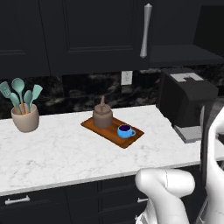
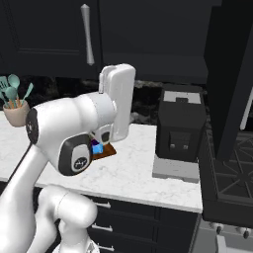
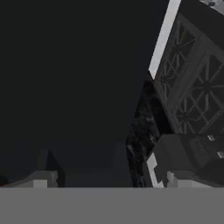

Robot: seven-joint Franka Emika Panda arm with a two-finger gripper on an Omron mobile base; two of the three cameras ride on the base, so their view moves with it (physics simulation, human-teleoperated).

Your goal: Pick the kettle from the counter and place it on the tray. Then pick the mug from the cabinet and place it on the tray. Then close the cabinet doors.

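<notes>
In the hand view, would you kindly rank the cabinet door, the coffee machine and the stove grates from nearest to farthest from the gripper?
1. cabinet door: dark panel directly ahead of the open gripper.
2. coffee machine: lower right, past the door's edge.
3. stove grates: upper right, apparently beyond the machine.

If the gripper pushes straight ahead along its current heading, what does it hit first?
Most likely the cabinet door: its dark flat panel lies dead ahead of the gripper, whose jaws stand open. How far off is hard to judge.
</notes>
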